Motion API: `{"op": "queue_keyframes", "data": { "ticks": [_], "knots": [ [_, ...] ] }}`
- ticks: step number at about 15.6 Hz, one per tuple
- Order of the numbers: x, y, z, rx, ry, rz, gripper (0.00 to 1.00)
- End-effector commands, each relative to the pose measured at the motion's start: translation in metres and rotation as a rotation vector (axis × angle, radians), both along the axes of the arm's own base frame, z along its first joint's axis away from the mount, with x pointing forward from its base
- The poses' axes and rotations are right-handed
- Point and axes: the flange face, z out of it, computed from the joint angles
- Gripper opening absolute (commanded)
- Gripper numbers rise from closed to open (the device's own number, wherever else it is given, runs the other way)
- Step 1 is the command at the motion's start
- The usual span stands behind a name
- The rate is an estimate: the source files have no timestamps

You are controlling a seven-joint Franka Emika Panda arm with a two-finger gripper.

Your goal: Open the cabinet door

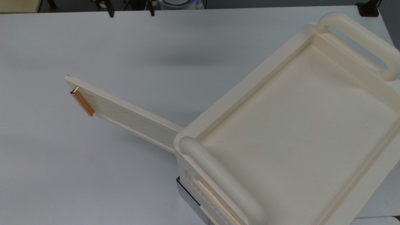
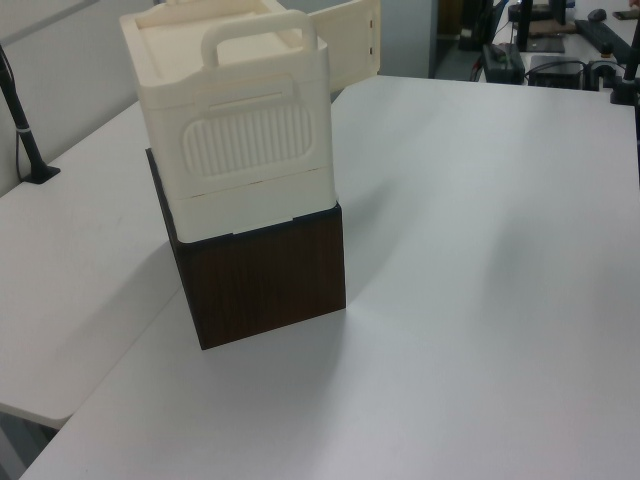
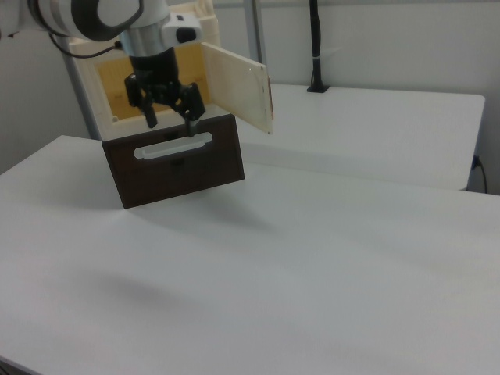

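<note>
The cabinet door (image 1: pixel 131 117) is a thin cream panel swung wide out from the cream cabinet (image 1: pixel 297 125), pointing to the top view's left. Its copper-brown bar handle (image 1: pixel 82 103) sits at the free end. In the right view the door (image 3: pixel 234 82) stands open and shows a yellow-orange inside (image 3: pixel 117 90). In the left view the door (image 2: pixel 352 45) sticks out behind the cabinet. My gripper (image 3: pixel 169 121) hangs open in front of the cabinet opening, apart from the door, with nothing between its fingers. In the top view its fingertips (image 1: pixel 110 12) peek in at the upper edge.
The cabinet rests on a dark brown box (image 3: pixel 176 164) with a white slot handle (image 3: pixel 172 147). Thick rounded cream handles (image 1: pixel 218 178) run along the cabinet's top. The white table (image 1: pixel 62 172) spreads wide around it. A black post (image 2: pixel 25 130) stands on a side table.
</note>
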Motion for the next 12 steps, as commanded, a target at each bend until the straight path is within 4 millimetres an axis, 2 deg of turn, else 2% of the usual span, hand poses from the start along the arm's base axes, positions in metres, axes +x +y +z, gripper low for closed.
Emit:
{"op": "queue_keyframes", "data": {
  "ticks": [1,7,12],
  "knots": [
    [-0.0027,0.0242,-0.014,-0.034,0.023,0.032,1.0],
    [-0.0036,0.0153,-0.0139,-0.056,0.029,0.031,1.0],
    [-0.0057,0.0179,-0.0103,-0.054,0.023,0.014,1.0]
  ]
}}
